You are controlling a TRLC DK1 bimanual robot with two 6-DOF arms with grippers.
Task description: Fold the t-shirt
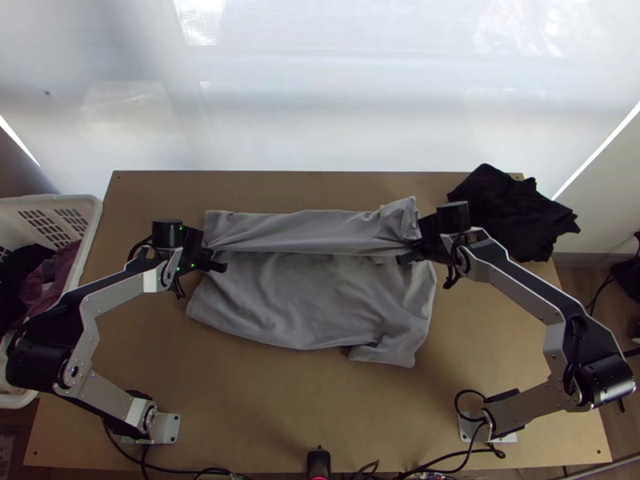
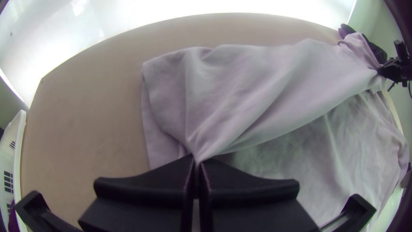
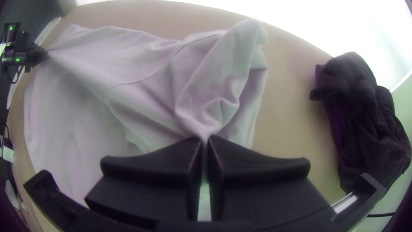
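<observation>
Left gripper (image 1: 216,265) and right gripper (image 1: 406,258) were both closed, and each had a pinch of the one grey t-shirt (image 1: 312,296) between its two flat black fingers. I had the left one at one end of the shirt's upper layer and the right one at the other, with a taut edge running between them. Nearer me, the shirt lay spread on the wooden table (image 1: 264,408), lightly creased; beyond that, its far part was folded over in a long band across the width. I saw one white basket (image 1: 90,232) off to the left, holding dark and maroon clothes (image 1: 60,276), and one bunched black cloth (image 1: 512,212) at the far right corner.
</observation>
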